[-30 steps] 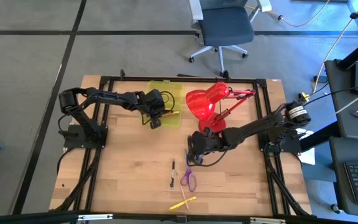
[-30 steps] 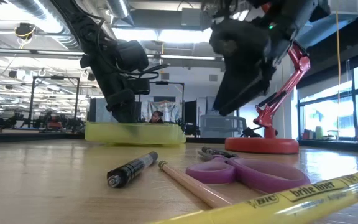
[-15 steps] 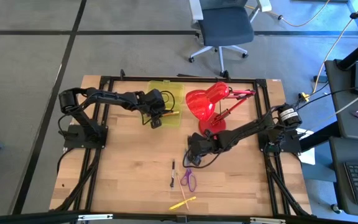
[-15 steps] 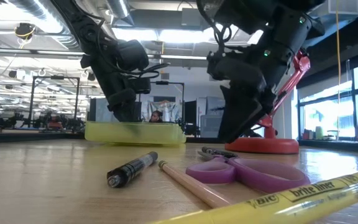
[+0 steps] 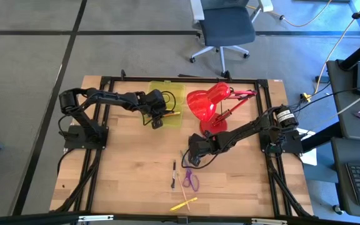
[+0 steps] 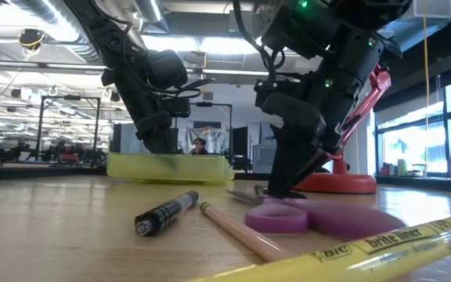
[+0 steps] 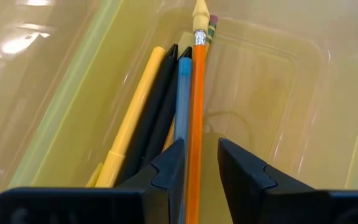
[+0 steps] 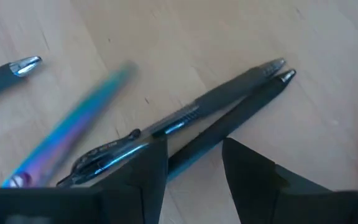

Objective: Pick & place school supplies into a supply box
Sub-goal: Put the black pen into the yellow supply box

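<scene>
The translucent yellow-green supply box [image 5: 167,100] stands at the far side of the table, left of the middle. My left gripper [image 7: 201,163] is open inside it. Its fingers stand either side of an orange pencil [image 7: 197,93] that lies with blue, black and yellow pens [image 7: 157,112] on the box floor. My right gripper [image 8: 194,163] is open and low over the table's middle [image 5: 192,156]. Its fingers straddle two dark pens [image 8: 229,99] lying side by side. The purple-handled scissors [image 6: 312,215] lie just beside these pens.
A red desk lamp [image 5: 208,106] stands right of the box, its base [image 6: 331,182] just behind my right gripper. A black marker [image 6: 167,213], a pencil [image 6: 233,229] and a yellow highlighter [image 6: 366,251] lie nearer the near edge. Bare wood lies to the left.
My right gripper has come down and a little toward the near edge, from above the table to just over the pens beside the scissors. The scissors have turned and shifted a little; the other supplies in view on the table have stayed where they were.
</scene>
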Controlling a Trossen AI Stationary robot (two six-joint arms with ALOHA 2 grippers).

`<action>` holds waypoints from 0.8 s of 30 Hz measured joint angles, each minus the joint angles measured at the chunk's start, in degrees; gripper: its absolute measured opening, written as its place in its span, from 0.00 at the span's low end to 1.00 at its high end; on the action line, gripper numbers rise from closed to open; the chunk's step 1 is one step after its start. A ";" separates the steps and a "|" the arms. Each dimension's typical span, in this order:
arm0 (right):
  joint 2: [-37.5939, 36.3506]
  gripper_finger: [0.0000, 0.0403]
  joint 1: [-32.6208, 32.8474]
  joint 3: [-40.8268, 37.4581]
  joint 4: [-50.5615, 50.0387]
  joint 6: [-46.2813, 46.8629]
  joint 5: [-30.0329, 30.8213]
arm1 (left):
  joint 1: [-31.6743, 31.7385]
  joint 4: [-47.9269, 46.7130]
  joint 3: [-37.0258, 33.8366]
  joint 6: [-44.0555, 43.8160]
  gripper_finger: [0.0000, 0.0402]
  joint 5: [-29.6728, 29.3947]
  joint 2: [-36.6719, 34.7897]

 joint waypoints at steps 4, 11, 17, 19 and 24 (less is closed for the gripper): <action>0.08 0.39 -0.02 -0.03 -0.21 -0.34 -0.03 | 0.00 -0.09 0.02 0.00 0.22 -0.01 -1.22; 0.08 0.35 -0.03 -0.06 -1.58 -0.34 -0.13 | 0.00 0.14 0.02 0.00 0.23 0.00 -5.25; 0.03 0.23 -0.02 -0.01 -3.84 -0.54 0.03 | -0.48 0.42 0.02 -0.07 0.22 0.00 -8.35; 0.03 0.18 -0.05 -0.02 -4.34 -0.95 0.03 | -0.94 0.42 0.02 -0.05 0.22 0.00 -8.97; 0.01 0.10 -0.02 -0.03 -5.10 -5.60 0.06 | -2.49 0.44 0.04 -0.04 0.23 0.01 -9.65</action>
